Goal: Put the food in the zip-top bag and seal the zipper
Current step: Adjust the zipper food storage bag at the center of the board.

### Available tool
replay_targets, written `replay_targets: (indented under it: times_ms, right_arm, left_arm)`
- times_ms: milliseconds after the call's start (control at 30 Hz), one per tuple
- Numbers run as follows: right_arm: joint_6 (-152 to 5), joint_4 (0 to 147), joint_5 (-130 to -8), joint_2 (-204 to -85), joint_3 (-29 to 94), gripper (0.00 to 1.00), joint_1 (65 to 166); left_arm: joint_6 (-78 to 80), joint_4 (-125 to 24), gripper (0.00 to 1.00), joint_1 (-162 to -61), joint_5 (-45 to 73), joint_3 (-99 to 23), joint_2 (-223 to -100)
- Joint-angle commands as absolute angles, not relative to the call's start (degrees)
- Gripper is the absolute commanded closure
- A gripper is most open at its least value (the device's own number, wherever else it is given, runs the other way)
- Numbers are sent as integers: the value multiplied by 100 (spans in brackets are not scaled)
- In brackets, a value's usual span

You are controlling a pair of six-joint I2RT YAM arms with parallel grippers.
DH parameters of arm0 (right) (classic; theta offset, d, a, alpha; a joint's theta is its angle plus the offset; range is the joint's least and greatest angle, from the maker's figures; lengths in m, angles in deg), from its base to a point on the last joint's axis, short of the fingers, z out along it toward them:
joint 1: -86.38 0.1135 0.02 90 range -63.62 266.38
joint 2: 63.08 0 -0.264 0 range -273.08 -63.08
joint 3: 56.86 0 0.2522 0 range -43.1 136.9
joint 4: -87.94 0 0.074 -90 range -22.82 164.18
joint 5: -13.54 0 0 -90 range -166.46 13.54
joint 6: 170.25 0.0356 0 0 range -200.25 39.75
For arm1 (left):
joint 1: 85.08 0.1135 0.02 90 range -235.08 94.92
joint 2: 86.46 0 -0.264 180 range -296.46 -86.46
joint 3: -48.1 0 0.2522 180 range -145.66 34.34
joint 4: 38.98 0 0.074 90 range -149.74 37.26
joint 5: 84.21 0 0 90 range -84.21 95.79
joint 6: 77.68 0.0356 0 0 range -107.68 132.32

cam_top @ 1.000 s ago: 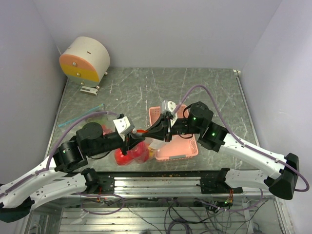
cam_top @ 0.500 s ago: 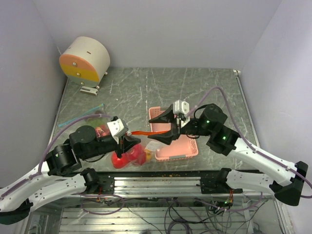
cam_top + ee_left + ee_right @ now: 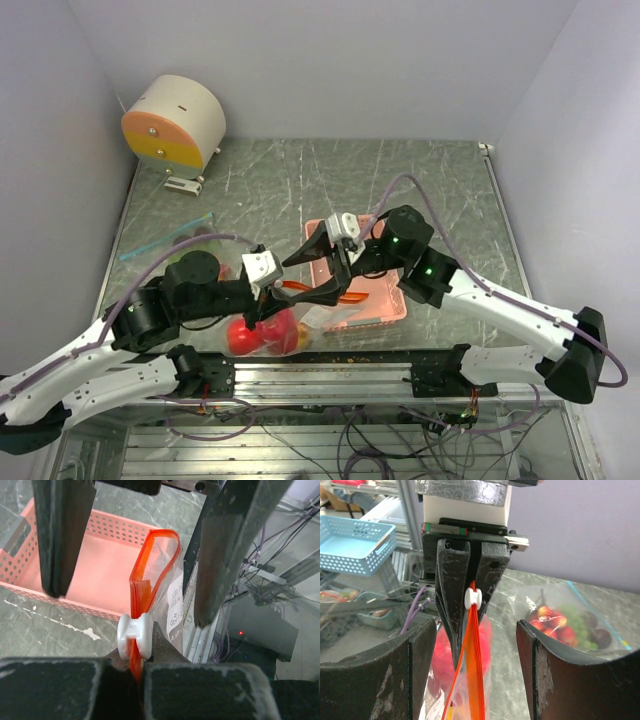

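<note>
Left tool (image 3: pixel 272 290) clenched on the zipper (image 3: pixel 150 570) right at the white slider (image 3: pixel 134 636) — sealing step in hand. Zip-top bag (image 3: pixel 270 335) sits below at the table (image 3: pixel 420 180) near edge, red food (image 3: pixel 243 338) inside (second bag (image 3: pixel 565 625) further left). Right tool (image 3: pixel 318 272) released, jaws straddling the strip without contact. Next — clamp the strip, then drag the slider along.

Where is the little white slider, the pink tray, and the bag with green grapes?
white slider (image 3: pixel 134 634): left wrist view, on its rounded white middle.
pink tray (image 3: pixel 107 565): left wrist view, on its bare floor.
bag with green grapes (image 3: pixel 572 624): right wrist view, on the clear plastic over the grapes.
</note>
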State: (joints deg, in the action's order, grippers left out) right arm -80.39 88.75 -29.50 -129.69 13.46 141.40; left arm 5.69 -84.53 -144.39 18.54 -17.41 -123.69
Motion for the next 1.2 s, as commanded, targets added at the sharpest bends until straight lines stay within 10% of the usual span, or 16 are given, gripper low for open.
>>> replay_targets:
  times_ms: [0,333,533,667,767,1033,1167]
  right_arm:
    - [-7738,9301,-2340,-13233,1602,36,14131]
    - [-7901,8759,-2481,-13139,1466,74,14131]
    - [-7988,8495,-2714,-13142,1458,74,14132]
    - [-7940,8374,-2793,-13304,1545,100,14135]
    - [-7918,8354,-2908,-13286,1545,100,14129]
    - [-7889,8358,-3127,-12800,1377,100,14032]
    - [-7793,8475,-2908,-12716,1265,100,13985]
  left_arm:
    - [652,-8412,93,-14426,1993,-1804,-12510]
    - [664,-8432,93,-14426,1773,-1781,-12324]
    - [654,-8371,93,-14424,1768,-1754,-12219]
    - [668,-8376,93,-14424,1775,-1767,-12295]
    - [693,-8399,93,-14430,1692,-1781,-12294]
    - [865,-8563,18,-14425,1314,-1734,-11629]
    - [888,-8385,8,-14431,1308,-1615,-11220]
